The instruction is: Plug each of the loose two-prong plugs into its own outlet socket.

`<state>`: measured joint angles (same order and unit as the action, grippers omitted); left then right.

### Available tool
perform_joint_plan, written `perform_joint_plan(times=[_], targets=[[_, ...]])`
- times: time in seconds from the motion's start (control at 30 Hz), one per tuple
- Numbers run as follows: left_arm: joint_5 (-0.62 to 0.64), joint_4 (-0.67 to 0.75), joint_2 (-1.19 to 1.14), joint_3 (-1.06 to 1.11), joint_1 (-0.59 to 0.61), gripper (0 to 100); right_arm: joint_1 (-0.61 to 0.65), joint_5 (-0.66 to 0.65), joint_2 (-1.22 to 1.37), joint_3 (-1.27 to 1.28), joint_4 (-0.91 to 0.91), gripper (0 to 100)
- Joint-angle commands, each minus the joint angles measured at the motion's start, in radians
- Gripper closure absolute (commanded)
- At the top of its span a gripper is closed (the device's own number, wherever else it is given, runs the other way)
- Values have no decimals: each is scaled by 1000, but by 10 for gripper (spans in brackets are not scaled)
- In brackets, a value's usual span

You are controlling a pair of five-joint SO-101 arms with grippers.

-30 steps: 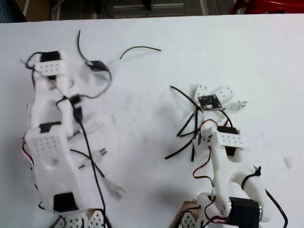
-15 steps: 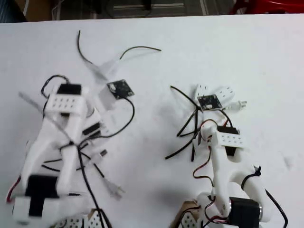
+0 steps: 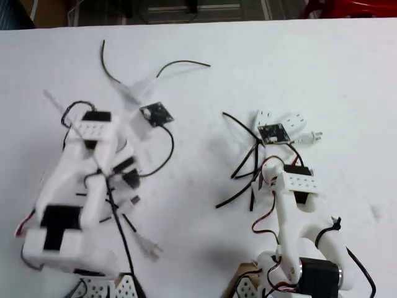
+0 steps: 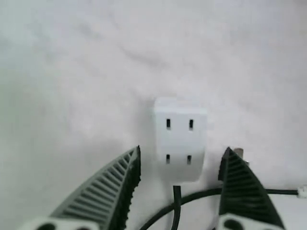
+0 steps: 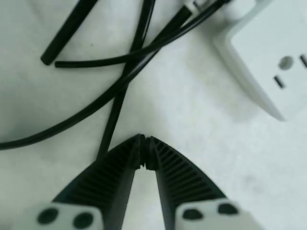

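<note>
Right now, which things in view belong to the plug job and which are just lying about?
Job: outlet socket between the fingers of the open left gripper; second outlet near the shut right gripper; loose plug; second plug.
Lying about: curved black wire, probably; red object beyond the table.

Outlet block: cut off by the frame edge, one socket only partly seen.
Black cords: ends run out of frame.
Cord: passes behind a finger of the left gripper.
Small piece at that fingertip: too little shows to tell.
</note>
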<state>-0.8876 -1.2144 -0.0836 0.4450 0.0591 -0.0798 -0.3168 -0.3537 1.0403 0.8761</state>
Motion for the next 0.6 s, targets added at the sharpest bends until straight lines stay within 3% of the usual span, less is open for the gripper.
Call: perform_joint_plan(times=[0.0,0.23,0.43,0.57], targets=[[11,-35,-137,-133,22,771,4,-9,-2,-5,-12,974],[69,-199,-231,-262,-21,912,4,-9,-2,-5,-13,974],[245,-212,-228,-339,-76,932,4,-9,-2,-5,-13,974],[262,-255,-232,-443,-168,932,4,-9,-2,-5,-13,974]])
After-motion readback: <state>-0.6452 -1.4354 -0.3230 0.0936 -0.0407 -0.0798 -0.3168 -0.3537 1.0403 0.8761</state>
